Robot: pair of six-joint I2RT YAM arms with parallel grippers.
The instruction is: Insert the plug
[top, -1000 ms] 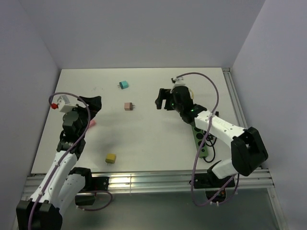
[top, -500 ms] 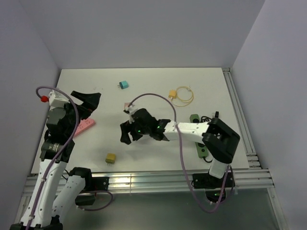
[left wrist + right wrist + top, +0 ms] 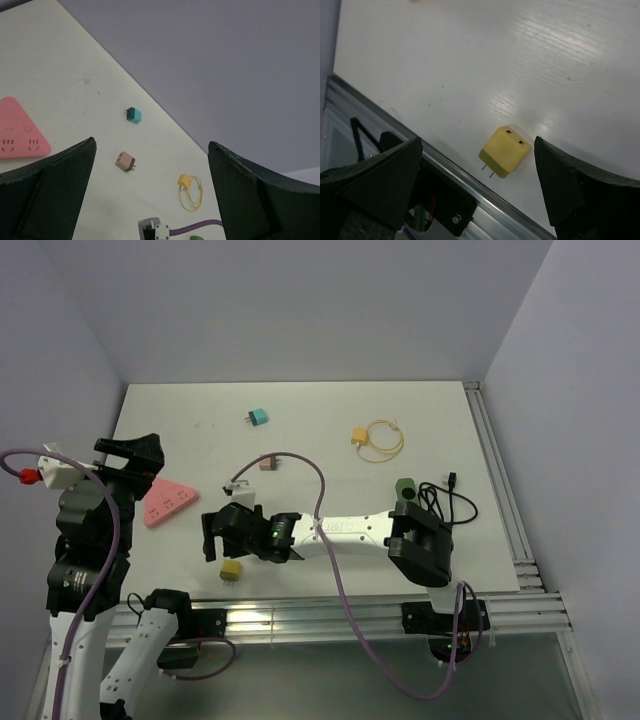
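Plug (image 3: 503,151) | yellow, boxy | two metal prongs | lying on table (image 3: 470,60)

Top view: above and behind the arm bases, facing down and far, covering the whole table (image 3: 330,440).
Left wrist view: high at left, facing far-right, distant; shares the pink socket block (image 3: 20,131) and teal plug (image 3: 133,115) with the top view.
Right wrist view: close above the near edge, facing down; shares the yellow plug (image 3: 503,151) with the top view.
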